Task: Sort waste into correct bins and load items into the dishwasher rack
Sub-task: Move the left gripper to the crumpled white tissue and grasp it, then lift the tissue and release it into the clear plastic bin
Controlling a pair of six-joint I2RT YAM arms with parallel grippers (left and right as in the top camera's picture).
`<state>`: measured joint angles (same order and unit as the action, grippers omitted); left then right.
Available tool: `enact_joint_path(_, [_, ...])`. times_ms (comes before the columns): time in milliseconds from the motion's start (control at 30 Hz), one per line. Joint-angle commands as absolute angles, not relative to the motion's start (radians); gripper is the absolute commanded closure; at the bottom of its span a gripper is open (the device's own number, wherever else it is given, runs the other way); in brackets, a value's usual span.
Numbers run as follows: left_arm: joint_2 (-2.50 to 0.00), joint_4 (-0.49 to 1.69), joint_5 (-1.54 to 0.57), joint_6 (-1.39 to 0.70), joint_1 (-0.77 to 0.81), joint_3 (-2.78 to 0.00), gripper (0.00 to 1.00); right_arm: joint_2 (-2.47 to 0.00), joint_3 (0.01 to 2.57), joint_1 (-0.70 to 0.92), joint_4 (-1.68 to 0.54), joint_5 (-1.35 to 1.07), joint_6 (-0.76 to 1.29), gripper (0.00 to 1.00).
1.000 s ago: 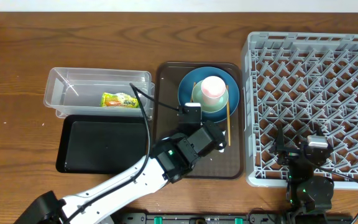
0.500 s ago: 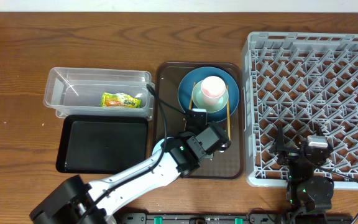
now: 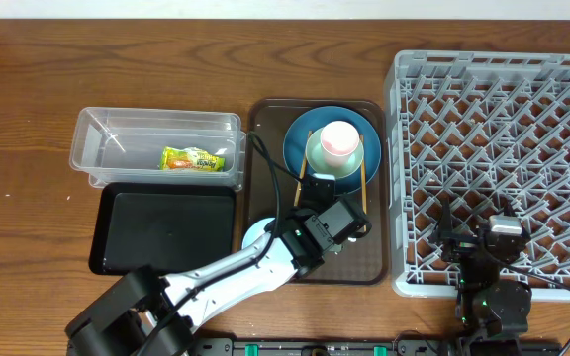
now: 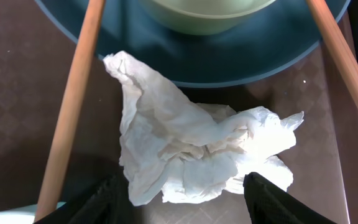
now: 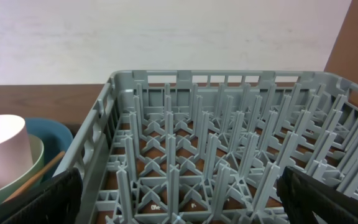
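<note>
Left wrist view: a crumpled white paper napkin lies on the brown serving tray, just at the near rim of the dark-blue plate, one corner touching that rim. It sits between the two wooden chopsticks that lean off the plate on either side. The left gripper hangs low over it with its jaws apart, one finger on each side of the napkin's near edge, nothing clamped. The step in hand looks like waste sorting, with the napkin as the target. The next move likely calls for a short descent and a squeeze on the paper's bulk, kept clear of both chopsticks and the plate rim. A lift would follow, toward the bins well to the left of the plate: the clear plastic tub, which holds the yellow-green snack wrapper, and the black tray on the tub's near side. On the plate stand the pale-green bowl and the white-pink cup, not yet loaded. Well to the right of the plate, the right gripper waits with jaws wide apart over the near part of the grey dishwasher rack, holding nothing.
</note>
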<state>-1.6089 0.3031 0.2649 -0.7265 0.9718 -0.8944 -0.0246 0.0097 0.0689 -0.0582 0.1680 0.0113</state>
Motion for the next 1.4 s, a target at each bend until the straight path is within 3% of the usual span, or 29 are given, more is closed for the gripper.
enact_joint_path(0, [-1.628,0.292,0.281,-0.689,0.975,-0.907,0.33,-0.024,0.006,0.08,-0.059,0.168,0.021,0.01])
enact_joint_path(467, [-1.689,0.218,0.282,-0.592,0.975,-0.907,0.34,-0.024,0.006,0.08,-0.059,0.168,0.021,0.01])
enact_joint_path(1367, [-1.742,0.192,0.281,-0.591,0.975,-0.907,0.35,-0.024,0.006,0.08,-0.059,0.168,0.021,0.01])
